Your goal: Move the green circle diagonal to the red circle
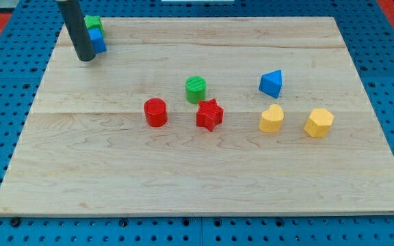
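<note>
The green circle (196, 89) stands near the board's middle, just up and left of the red star (210, 115). The red circle (155, 112) stands to the lower left of the green circle, a small gap apart. My tip (86, 59) is at the view's top left, far from both circles. It touches or nearly touches the blue block (98, 40), which sits against a green block (93, 23) partly hidden behind the rod.
A blue triangle-like block (271, 83) lies right of the green circle. A yellow heart (271, 119) and a yellow hexagon-like block (319, 122) lie at the right. The wooden board (183, 178) rests on a blue perforated table.
</note>
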You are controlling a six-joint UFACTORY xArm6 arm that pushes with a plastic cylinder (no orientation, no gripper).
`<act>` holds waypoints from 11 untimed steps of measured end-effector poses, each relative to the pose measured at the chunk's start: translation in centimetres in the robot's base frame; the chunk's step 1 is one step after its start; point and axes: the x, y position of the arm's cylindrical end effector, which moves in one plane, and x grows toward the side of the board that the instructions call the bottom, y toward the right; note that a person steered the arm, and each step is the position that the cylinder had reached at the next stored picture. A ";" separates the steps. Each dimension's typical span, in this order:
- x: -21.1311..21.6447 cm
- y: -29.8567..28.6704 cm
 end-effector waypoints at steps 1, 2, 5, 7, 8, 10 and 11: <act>0.2 5.9; 0.3 13.0; 8.9 21.6; 2.4 9.8; 3.9 7.6; 3.8 2.6; 2.9 2.8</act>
